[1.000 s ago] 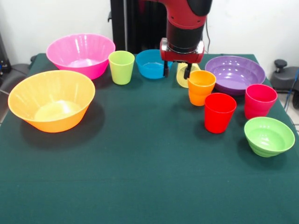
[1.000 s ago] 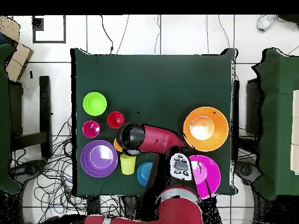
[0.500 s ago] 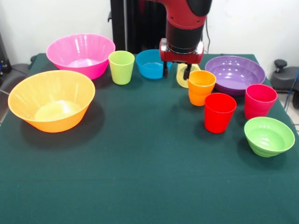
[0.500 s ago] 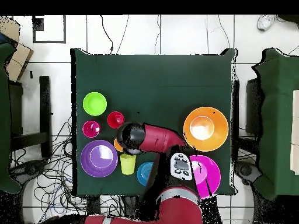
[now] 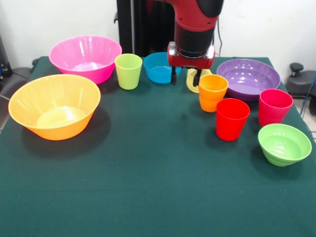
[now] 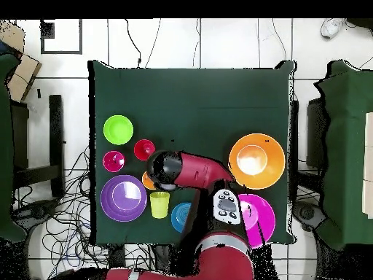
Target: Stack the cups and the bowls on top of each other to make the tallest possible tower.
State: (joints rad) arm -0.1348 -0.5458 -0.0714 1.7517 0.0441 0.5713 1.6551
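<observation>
One arm (image 5: 195, 22) drops steeply toward the table's (image 5: 148, 182) back edge, its gripper (image 5: 186, 78) fully open with both fingers empty. A pale yellow cup (image 5: 194, 80) lies on its side directly behind the fingertips. The orange cup (image 5: 212, 92) stands just beside, the blue bowl (image 5: 159, 67) on the other side.

Green-clothed table (image 6: 218, 102) on white tiled floor (image 6: 211, 42), cables (image 6: 69, 219).
</observation>
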